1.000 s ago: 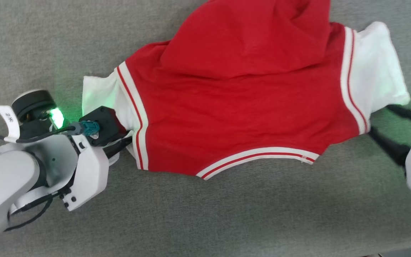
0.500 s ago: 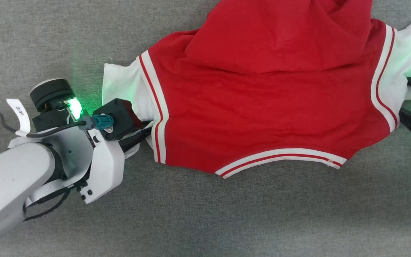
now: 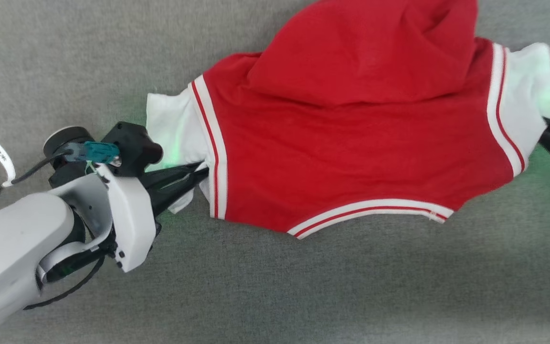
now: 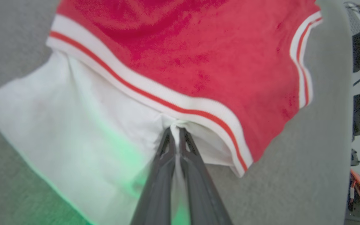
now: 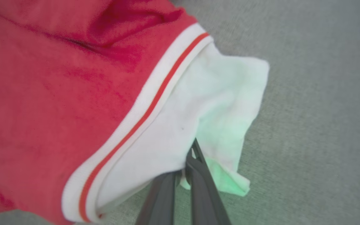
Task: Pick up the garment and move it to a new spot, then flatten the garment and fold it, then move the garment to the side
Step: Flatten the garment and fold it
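Garment, a red shirt with white sleeve ends, lies across a grey fabric surface, its striped neckline turned toward the robot and its lower body rumpled into a loose hump, so it is neither flat nor folded yet. At one end of the garment the left gripper is closed tight on a pinch of the white sleeve end, just beside the striped cuff. At the opposite end the right gripper is likewise clamped on the edge of the other white sleeve end. Holding both sleeves looks meant to let the arms lift the shirt as a taut span, so it hangs without bunching while being carried to a new spot. The thin pinches could slip if the arms pull apart hard.
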Robot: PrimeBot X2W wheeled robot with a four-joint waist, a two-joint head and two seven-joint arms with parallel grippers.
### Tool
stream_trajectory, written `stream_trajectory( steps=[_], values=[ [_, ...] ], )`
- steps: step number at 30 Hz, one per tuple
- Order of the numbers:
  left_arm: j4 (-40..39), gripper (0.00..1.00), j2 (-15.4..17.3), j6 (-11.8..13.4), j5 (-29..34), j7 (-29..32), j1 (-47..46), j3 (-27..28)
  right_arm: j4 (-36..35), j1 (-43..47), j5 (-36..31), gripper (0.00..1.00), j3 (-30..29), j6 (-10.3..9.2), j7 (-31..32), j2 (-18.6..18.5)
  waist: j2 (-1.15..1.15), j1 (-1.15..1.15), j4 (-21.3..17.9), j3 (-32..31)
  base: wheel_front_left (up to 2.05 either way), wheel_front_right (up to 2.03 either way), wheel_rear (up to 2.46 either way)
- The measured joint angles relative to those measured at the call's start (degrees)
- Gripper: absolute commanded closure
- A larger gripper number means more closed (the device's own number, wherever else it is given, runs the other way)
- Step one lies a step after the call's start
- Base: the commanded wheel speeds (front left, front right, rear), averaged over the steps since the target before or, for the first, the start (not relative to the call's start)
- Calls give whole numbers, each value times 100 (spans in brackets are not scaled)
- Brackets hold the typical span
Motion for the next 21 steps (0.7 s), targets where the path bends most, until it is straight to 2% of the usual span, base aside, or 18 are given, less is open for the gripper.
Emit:
stream_trajectory(
  steps=[1, 7, 11, 14, 17, 21],
  values=[
    [-7, 100, 4, 12, -310, -343, 20, -13, -138, 157, 109, 100, -258, 1, -147, -54, 0, 0, 7, -162, 0, 0, 0],
    [-430, 100, 271, 12, -1159, -1329, 12, 104, -594, 681, 521, 100, -1213, 0, -386, -353, 0, 0, 65, -654, 0, 0, 0],
    [-798, 100, 465, 12, -1586, -1716, -92, 252, -905, 957, 809, 100, -1863, 0, -444, -448, 0, 0, 158, -845, 0, 0, 0],
    [-869, 100, 464, 12, -1777, -1786, -219, 320, -1026, 955, 913, 100, -2095, 0, -439, -403, 0, 0, 211, -831, 0, 0, 0],
    [-712, 100, 307, 12, -1983, -1813, -530, 416, -1018, 654, 971, 100, -2313, 0, -375, -166, 0, 0, 249, -689, 0, 0, 0],
    [36, 100, -140, 12, -2425, -1692, -1158, 646, -500, -525, 893, 100, -2504, -8, -216, 410, 0, 0, 293, -417, 0, 0, 0]
  ],
)
